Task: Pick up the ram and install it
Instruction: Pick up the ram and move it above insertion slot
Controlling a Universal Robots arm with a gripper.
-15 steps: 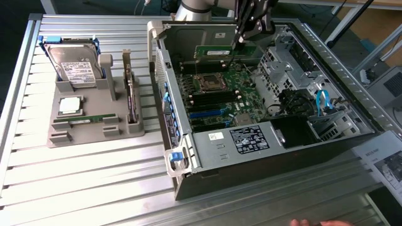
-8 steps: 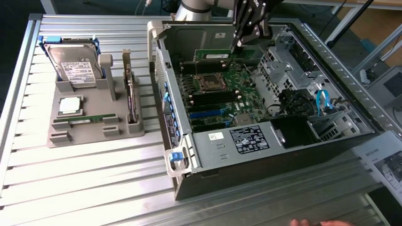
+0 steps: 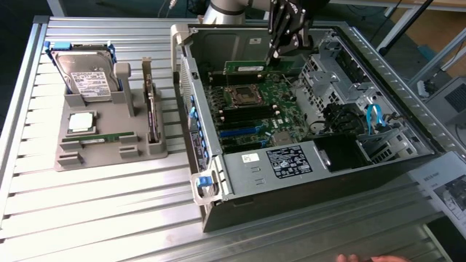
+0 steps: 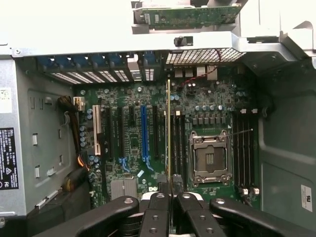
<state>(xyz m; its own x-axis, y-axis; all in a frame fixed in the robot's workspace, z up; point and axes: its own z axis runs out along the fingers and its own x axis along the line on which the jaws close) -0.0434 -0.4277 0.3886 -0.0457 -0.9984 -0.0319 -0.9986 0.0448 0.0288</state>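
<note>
On the worktop we find the tray at the exterior view's left, the case at its right, and the ram in the end effector above the motherboard inside that case.

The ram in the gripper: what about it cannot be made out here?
- Wrist view: the ram is edge-on, so its chips and label are hidden.
- Exterior view: its label is too small to read; the gripper covers part of it.
- Either view: whether it touches the motherboard cannot be told.
</note>
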